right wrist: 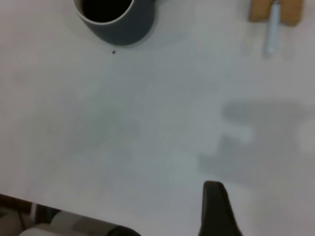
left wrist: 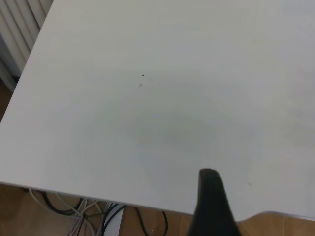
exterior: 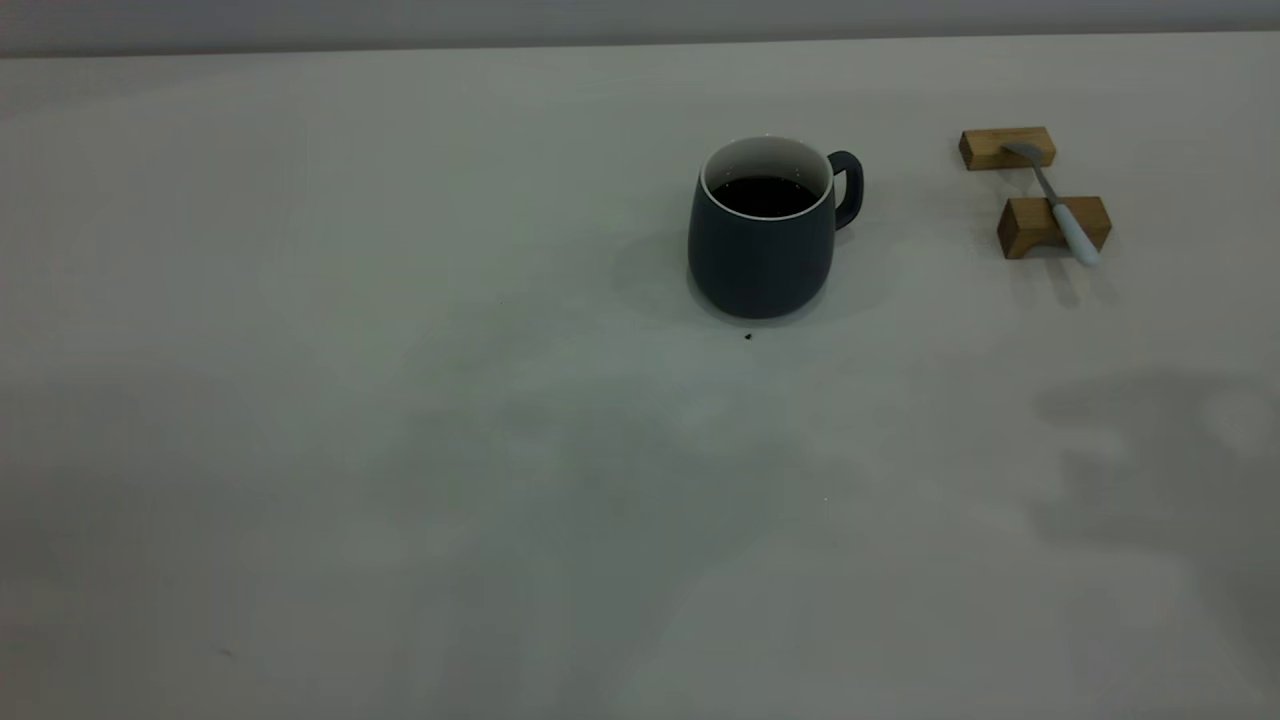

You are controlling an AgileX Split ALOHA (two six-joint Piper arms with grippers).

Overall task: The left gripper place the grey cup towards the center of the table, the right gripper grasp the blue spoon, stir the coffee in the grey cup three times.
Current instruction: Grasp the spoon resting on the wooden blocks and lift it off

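Standing upright on the worktop (exterior: 300, 450), the cup (exterior: 765, 240) sat right of centre with its handle turned toward the spoon side, coffee (exterior: 765, 196) well below the rim, and a dark speck (exterior: 748, 337) just in front of its base. The spoon (exterior: 1058, 205) lay bridged across two wooden blocks (exterior: 1052, 226), bowl on the far block, pale handle overhanging the near one; raised off the surface like this, it likely leaves room for fingers to close under and around the handle. Cup and spoon were near each other but apart. Neither arm showed in the exterior view; only a shadow lay on the worktop's right. The left claw (left wrist: 212, 206) hung above bare worktop near its edge, well away from the cup, with one dark finger in sight, so I cannot tell its opening. The right claw (right wrist: 216, 209) hovered high over the near worktop, cup and spoon farther off; opening likewise not determinable. Judged: nothing grasped yet, cup move still pending.
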